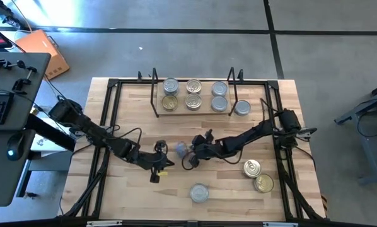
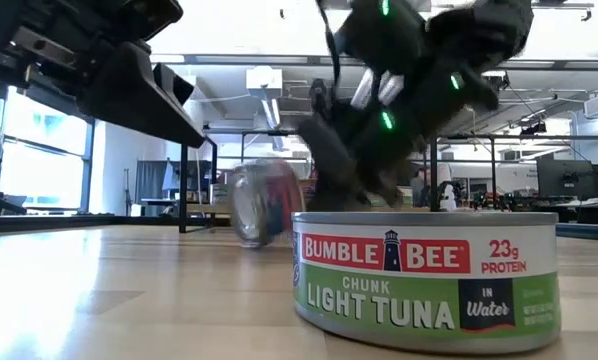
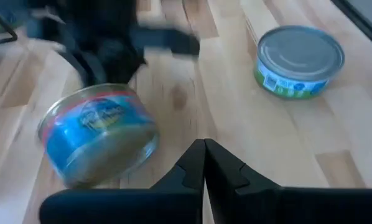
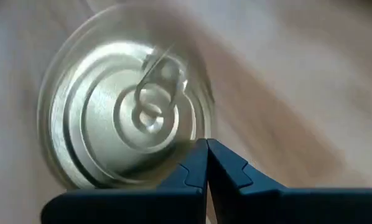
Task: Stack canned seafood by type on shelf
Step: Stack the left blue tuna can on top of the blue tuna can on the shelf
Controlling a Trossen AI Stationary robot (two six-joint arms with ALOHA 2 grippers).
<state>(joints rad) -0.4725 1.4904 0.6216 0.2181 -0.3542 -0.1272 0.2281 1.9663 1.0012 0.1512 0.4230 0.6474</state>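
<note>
Two end effectors meet near the middle of the bench (image 1: 132, 208), and we see both with fingers pressed together, holding nothing. Between them a blue-labelled tin (image 1: 180, 148) lies tipped on its side, just beside the right end effector (image 1: 193, 152) and near the left end effector (image 1: 162, 151). Well beyond both, the shelf (image 1: 176, 112) carries six tins. The tuna tin (image 1: 199, 192) sits behind them, towards the bench's front edge.

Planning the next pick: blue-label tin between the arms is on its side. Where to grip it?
Judging by its tipped pose, take the blue-label tin across its two flat ends, lid and base, coming from above. Its curved wall rests on the table and could roll. Both end effectors, left and right, are shut: open first.
</note>
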